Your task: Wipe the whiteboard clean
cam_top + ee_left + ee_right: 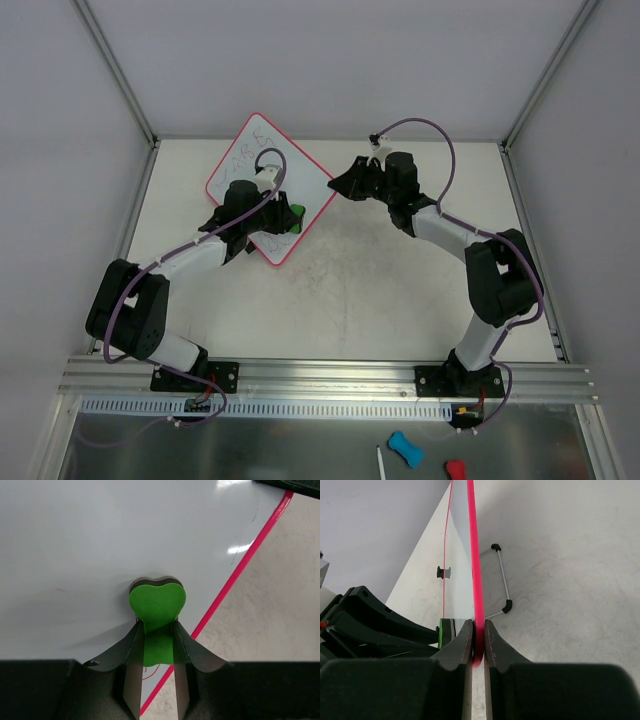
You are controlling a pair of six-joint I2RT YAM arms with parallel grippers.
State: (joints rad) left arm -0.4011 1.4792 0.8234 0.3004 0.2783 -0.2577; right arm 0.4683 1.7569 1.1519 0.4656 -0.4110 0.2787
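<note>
Am seeing whiteboard (303,176) sitting far-left on tabletop (400,290), turned diamond-wise. Left tool (158,631) gripping green eraser (157,602) tight, eraser touching board face. Right tool (479,630) pinching board's pink rim at right corner, jaws nearly closed.

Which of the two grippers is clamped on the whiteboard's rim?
The right gripper: its jaws pinch the pink rim of the whiteboard, seen edge-on. The left gripper instead holds a green eraser against the board's face.
</note>
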